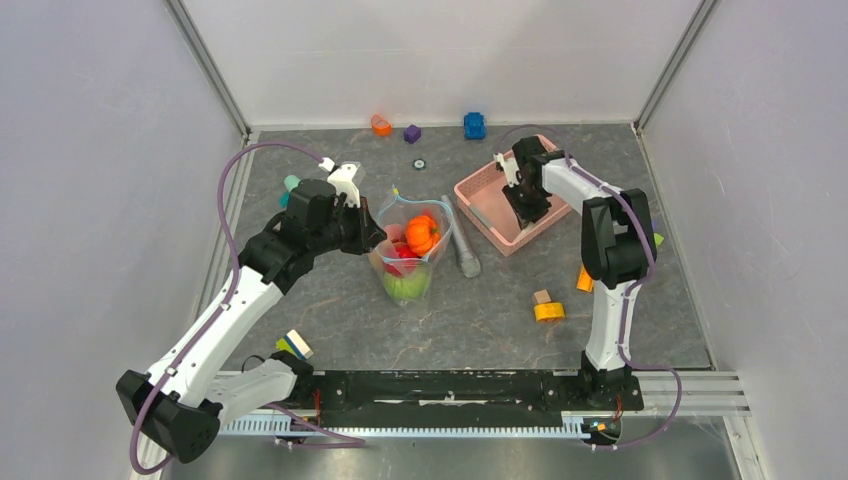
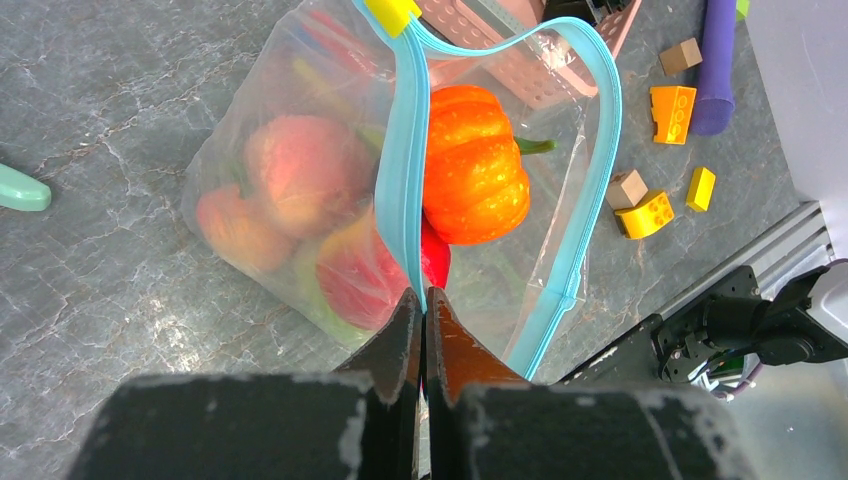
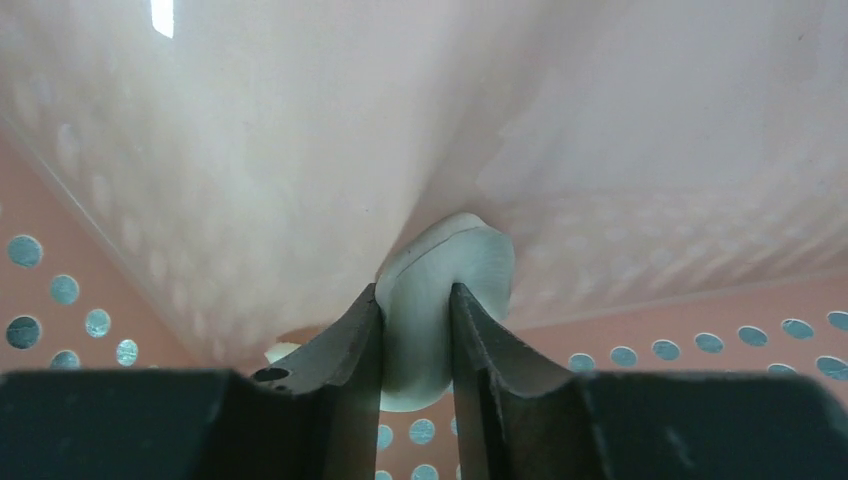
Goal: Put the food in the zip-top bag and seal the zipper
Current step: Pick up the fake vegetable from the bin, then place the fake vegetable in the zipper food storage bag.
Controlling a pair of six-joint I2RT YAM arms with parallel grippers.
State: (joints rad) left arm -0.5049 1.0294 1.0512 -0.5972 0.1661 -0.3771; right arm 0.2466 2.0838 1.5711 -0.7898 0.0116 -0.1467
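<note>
The clear zip-top bag (image 1: 408, 255) stands open mid-table, holding an orange pumpkin (image 1: 422, 233), red, peach and green food. In the left wrist view the pumpkin (image 2: 475, 178) sits in the bag's mouth between the two sides of the teal zipper (image 2: 402, 190). My left gripper (image 2: 421, 300) is shut on the zipper edge and holds the mouth open; it shows from above (image 1: 368, 236). My right gripper (image 1: 520, 200) is down in the pink basket (image 1: 480, 195). In the right wrist view it (image 3: 415, 300) is shut on a white mushroom-like piece (image 3: 440, 290).
A grey-purple stick (image 1: 460, 240) lies right of the bag. Yellow, tan and orange blocks (image 1: 548, 310) lie front right. An orange piece (image 1: 381, 124), purple block (image 1: 412, 133) and blue block (image 1: 474, 125) sit at the back. A mint-green stick (image 2: 22, 190) lies left.
</note>
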